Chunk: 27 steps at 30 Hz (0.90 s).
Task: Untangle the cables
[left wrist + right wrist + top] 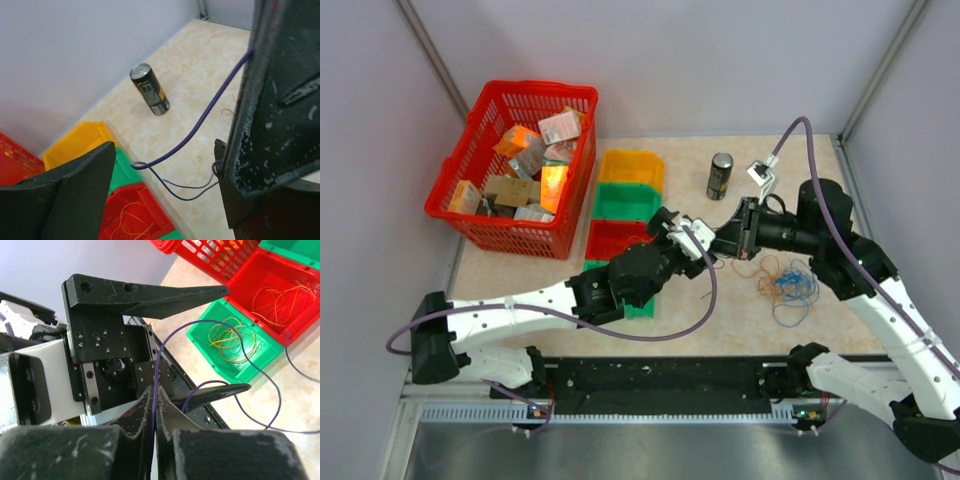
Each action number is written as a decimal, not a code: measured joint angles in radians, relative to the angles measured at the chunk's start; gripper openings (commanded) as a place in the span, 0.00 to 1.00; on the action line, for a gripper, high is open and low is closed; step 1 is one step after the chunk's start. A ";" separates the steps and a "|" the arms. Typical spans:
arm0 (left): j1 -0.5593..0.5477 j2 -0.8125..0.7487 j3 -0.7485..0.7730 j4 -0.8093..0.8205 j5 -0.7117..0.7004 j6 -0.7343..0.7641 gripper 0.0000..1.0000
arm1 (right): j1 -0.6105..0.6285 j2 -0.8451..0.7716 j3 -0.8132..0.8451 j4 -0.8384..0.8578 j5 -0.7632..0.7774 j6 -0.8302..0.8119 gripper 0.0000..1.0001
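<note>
My right pincer (155,397) is clamped on a purple cable (156,370), lifting it, I judge, to draw it from the tangle (788,283) on the worktop (740,312) just beneath. My left pincer (239,337) gapes wide, straddling that strand, seemingly ready to take it.

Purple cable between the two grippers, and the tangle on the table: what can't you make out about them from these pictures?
Right wrist view: the purple cable, pinched in the shut right gripper, leaves at the right edge; its end is cut off.
Left wrist view: it passes behind a finger of the open left gripper.
Top view: the tangle is too small to trace crossings.
</note>
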 measured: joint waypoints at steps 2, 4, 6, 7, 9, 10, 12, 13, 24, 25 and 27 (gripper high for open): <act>0.017 -0.030 -0.021 -0.009 0.091 0.016 0.67 | 0.000 0.004 0.003 -0.007 -0.015 -0.008 0.00; 0.029 -0.061 -0.038 -0.016 0.167 0.029 0.57 | 0.000 0.007 0.010 -0.014 -0.026 -0.016 0.00; 0.041 -0.078 -0.041 -0.026 0.227 0.032 0.49 | 0.000 0.008 0.013 -0.018 -0.036 -0.024 0.00; 0.048 -0.087 -0.043 -0.029 0.251 0.030 0.43 | 0.000 0.008 0.015 -0.022 -0.042 -0.027 0.00; 0.065 -0.100 -0.050 -0.033 0.291 0.024 0.30 | 0.000 0.008 0.018 -0.026 -0.051 -0.031 0.00; 0.076 -0.108 -0.054 -0.036 0.314 0.020 0.18 | 0.000 0.008 0.018 -0.026 -0.056 -0.034 0.00; 0.093 -0.117 -0.057 -0.040 0.348 0.002 0.01 | 0.000 0.008 0.018 -0.026 -0.063 -0.038 0.07; 0.101 -0.120 -0.058 -0.043 0.365 -0.008 0.00 | 0.000 0.008 0.018 -0.026 -0.064 -0.040 0.22; 0.336 -0.169 -0.079 -0.109 0.572 -0.330 0.00 | 0.000 -0.021 0.023 -0.127 0.109 -0.205 0.86; 0.364 -0.170 -0.072 -0.133 0.578 -0.374 0.00 | 0.000 -0.031 0.021 -0.132 0.126 -0.219 0.86; 0.397 -0.158 -0.043 -0.198 0.567 -0.444 0.00 | 0.000 -0.046 0.010 -0.134 0.142 -0.238 0.86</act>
